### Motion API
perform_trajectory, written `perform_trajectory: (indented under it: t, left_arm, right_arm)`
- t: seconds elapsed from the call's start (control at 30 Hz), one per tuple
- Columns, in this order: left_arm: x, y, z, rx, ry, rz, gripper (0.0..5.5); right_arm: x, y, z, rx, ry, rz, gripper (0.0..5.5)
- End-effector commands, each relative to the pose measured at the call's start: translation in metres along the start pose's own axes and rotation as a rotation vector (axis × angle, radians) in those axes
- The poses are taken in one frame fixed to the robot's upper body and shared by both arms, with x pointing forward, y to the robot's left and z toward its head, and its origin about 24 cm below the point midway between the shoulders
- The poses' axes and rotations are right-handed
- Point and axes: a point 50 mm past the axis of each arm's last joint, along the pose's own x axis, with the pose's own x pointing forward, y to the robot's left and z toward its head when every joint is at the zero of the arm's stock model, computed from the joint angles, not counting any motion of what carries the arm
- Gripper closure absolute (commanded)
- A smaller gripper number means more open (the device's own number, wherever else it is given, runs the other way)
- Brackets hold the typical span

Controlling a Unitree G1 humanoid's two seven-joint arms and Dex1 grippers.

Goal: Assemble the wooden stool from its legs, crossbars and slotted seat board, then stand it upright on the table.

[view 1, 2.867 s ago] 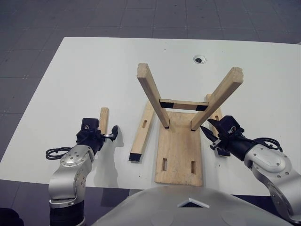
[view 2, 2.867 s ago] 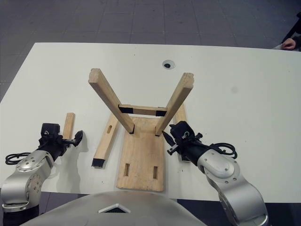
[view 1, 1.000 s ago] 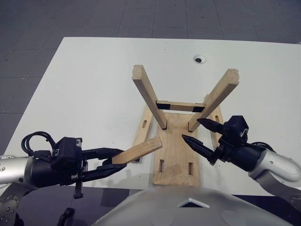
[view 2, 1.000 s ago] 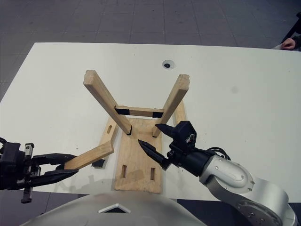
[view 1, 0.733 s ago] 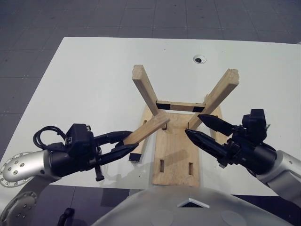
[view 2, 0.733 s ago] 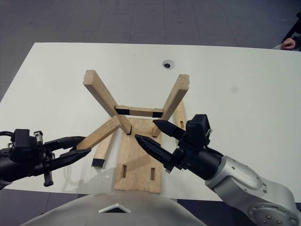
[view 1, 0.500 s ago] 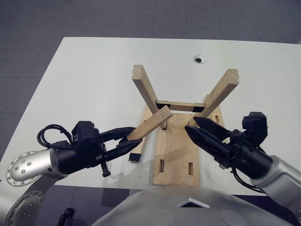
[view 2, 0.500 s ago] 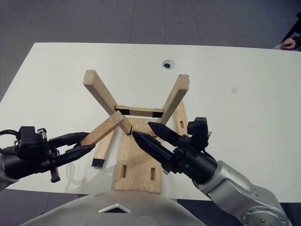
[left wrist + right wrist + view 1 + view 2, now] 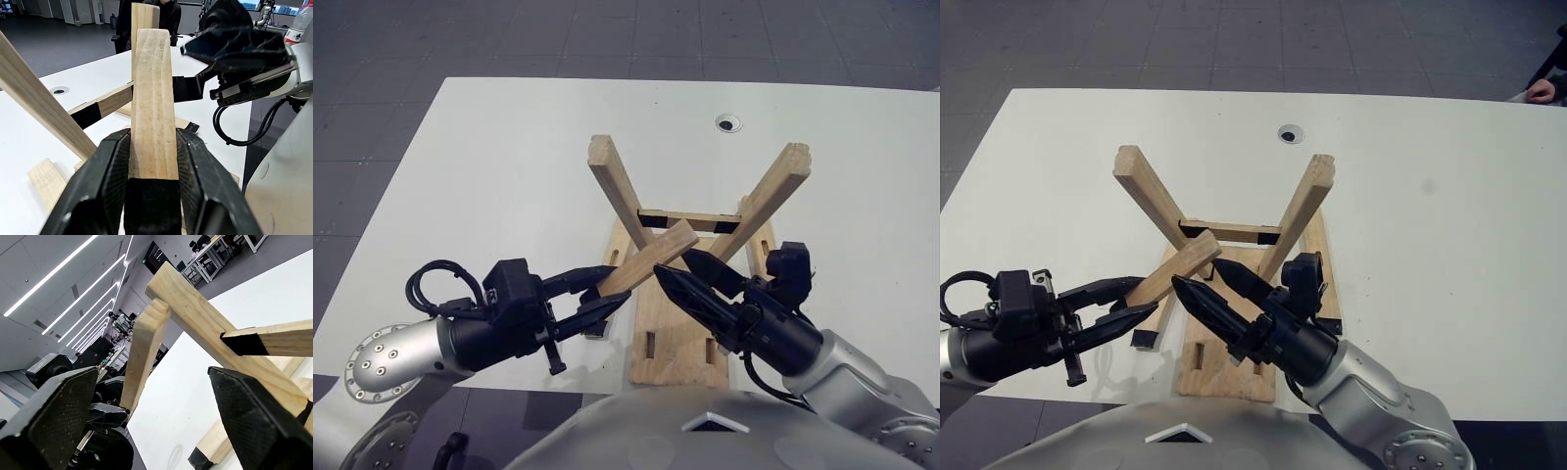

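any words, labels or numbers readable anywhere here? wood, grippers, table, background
No text can be read.
Seat board, legs, held crossbar: plain wood with black ends, no print.
Left gripper, right gripper: black, no legible marks.
Table: no print.
Green sign over a far doorway, right wrist view: too small to read.

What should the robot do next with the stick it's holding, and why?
Probably shut the open right gripper on the free end of the crossbar. The left gripper is shut on its other end, holding it raised over the seat board, and the free end sits close to the right gripper.
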Motion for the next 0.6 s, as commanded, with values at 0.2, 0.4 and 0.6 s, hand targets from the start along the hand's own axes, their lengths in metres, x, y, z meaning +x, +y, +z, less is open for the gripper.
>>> perform_trajectory:
  t: [0.2,0.4,0.6]
  left_arm:
    - [0.006,-0.009,-0.008,-0.030,-0.001,-0.018,4.17]
    - [0.008,-0.012,-0.010,-0.046,-0.004,-0.025,4.17]
    - [0.009,-0.014,-0.011,-0.053,-0.004,-0.024,4.17]
  right_arm:
    - [0.007,0.004,0.003,0.030,-0.069,0.000,1.39]
    - [0.012,0.002,0.004,0.078,-0.113,-0.008,1.69]
    - [0.016,0.003,-0.002,0.139,-0.124,-0.010,2.96]
